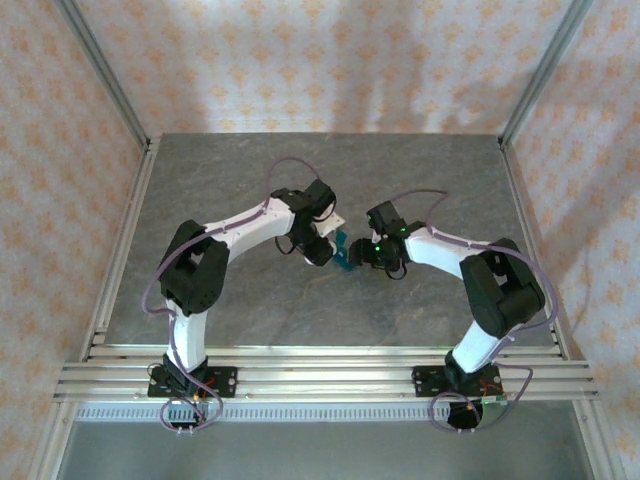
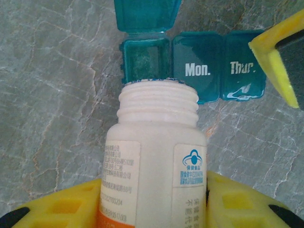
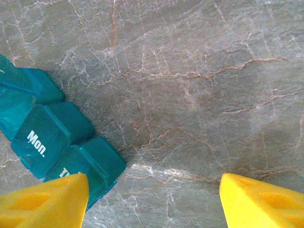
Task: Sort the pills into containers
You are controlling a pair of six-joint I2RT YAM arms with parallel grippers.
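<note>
Here, teal pill box (image 2: 209,71) marked "Mon." and "Thur.", left gripper (image 2: 154,209) clamping white bottle (image 2: 156,147) beside it, right gripper (image 3: 154,202) spread wide

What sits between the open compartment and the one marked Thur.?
The shut Mon. compartment of the teal pill box, seen in the left wrist view.

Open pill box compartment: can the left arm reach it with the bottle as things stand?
Probably yes: the bottle in the left gripper has its mouth at the open compartment, whose lid stands flipped back; nothing lies between.
</note>
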